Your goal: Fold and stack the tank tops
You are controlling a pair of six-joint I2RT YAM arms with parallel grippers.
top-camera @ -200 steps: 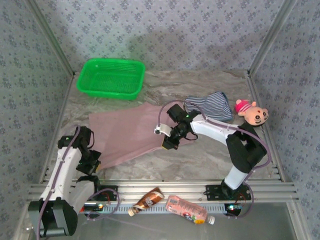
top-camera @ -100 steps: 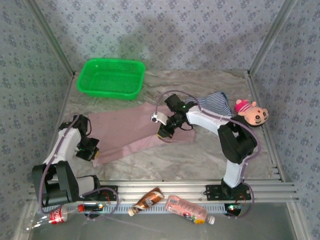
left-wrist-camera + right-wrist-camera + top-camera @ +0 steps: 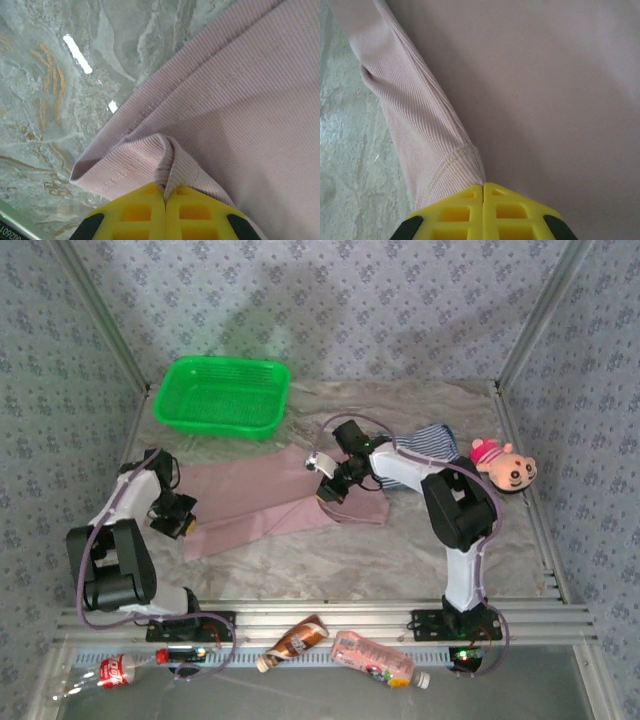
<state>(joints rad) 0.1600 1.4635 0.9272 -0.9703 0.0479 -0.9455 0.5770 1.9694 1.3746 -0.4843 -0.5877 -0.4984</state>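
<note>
Rumpled pink tank top (image 3: 250, 502), striped top (image 3: 436, 437) beyond

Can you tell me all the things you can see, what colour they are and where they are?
basket: one, green, far left of the table
pink tank top: one, dusty pink, middle of the table
striped tank top: one, navy and white, far right, folded
plush toy: one, pink, right of the striped tank top
bottles: three, below the table's near edge; clear with red label, brown, pink
table: one, grey marble
left arm: one, black and white; left jaws shut on the pink tank top
right arm: one, black and white; right jaws shut on the pink tank top
</note>
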